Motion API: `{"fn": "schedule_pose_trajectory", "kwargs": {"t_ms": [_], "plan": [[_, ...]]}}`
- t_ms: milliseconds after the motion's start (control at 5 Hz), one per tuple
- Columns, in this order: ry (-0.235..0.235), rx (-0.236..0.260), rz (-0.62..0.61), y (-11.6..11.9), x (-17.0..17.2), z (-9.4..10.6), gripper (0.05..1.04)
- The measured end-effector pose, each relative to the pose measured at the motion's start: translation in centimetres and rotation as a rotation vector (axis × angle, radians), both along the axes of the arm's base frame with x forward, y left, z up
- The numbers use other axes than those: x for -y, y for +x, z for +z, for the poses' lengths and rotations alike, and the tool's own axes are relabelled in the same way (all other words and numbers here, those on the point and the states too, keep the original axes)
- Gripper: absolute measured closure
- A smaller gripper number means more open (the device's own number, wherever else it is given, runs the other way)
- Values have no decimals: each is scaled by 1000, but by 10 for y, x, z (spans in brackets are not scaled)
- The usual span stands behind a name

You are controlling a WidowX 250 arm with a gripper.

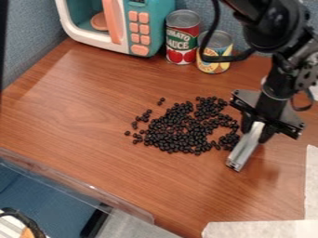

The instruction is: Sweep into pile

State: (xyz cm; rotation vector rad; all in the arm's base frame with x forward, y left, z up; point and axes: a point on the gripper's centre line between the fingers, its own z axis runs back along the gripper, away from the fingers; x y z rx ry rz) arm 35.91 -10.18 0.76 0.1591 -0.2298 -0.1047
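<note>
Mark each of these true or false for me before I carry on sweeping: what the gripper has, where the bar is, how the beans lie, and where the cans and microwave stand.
1. The gripper is holding a pale bar. True.
2. The bar is at the left side of the beans as pictured. False: it is at their right side.
3. The beans form one tight heap with no strays. False: they lie spread out with gaps, and a few sit apart on the left.
4. Both cans stand upright beyond the beans. True.
5. The toy microwave is right of the cans. False: it is left of them.
</note>
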Motion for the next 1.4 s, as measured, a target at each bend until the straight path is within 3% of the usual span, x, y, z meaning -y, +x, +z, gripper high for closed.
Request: {"fn": "schedule_pose_trajectory", "kwargs": {"t_ms": [400, 1400], "plan": [[40, -6, 49, -4, -33, 0, 747], [83, -30, 195, -28, -96, 5, 747]]}}
